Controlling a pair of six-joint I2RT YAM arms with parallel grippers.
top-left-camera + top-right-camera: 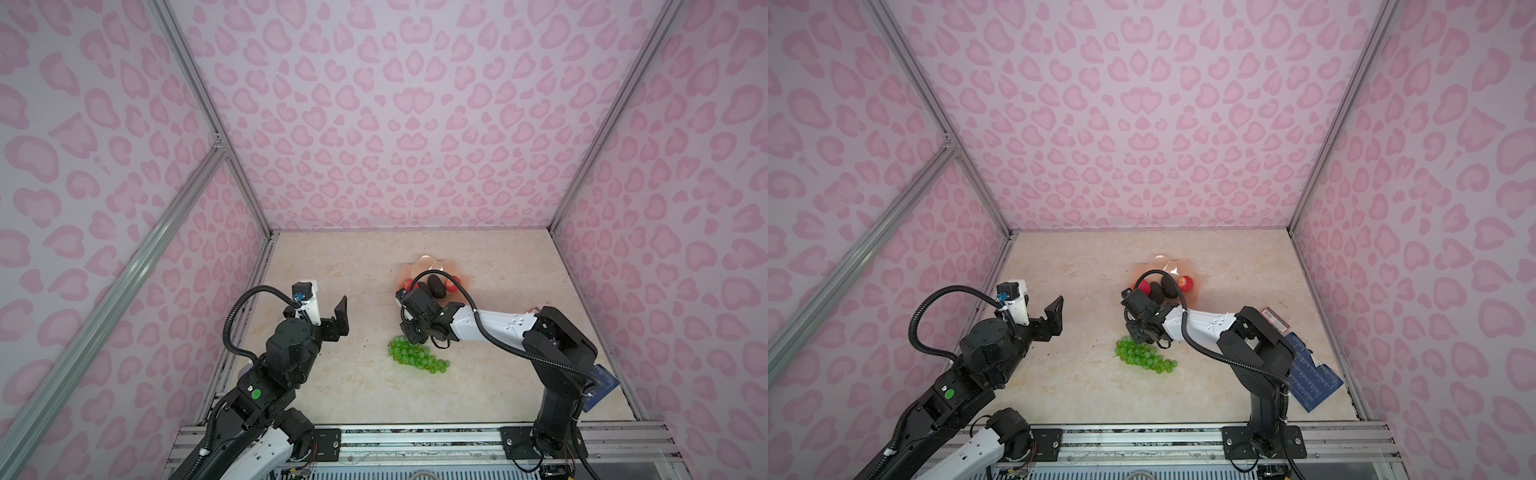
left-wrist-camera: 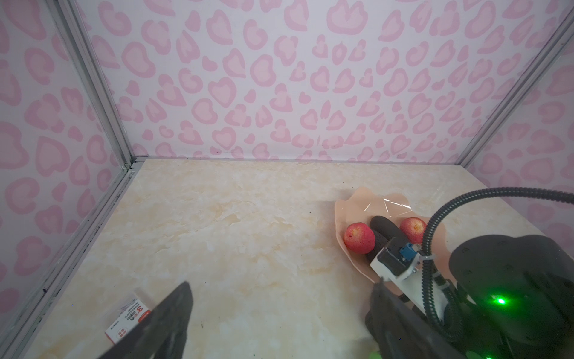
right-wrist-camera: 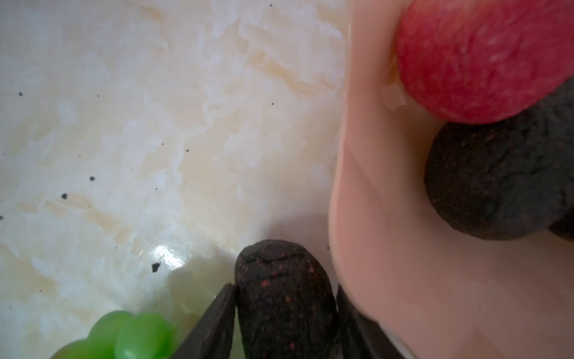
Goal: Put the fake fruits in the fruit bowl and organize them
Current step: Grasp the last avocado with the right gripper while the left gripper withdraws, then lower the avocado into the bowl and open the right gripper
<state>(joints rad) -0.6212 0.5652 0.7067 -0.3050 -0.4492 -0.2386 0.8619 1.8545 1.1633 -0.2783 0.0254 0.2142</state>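
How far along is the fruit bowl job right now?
Done: two dark avocados and two red fruits lie in the fruit bowl. In hand: the right end effector grips a third avocado beside the rim. Left: the grape bunch, on the table; the left end effector is open, empty.

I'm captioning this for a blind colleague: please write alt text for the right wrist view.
A dark avocado sits clamped in the right gripper, beside the rim of the peach bowl, which holds a red fruit and a second avocado. A bunch of green grapes lies on the marble table.
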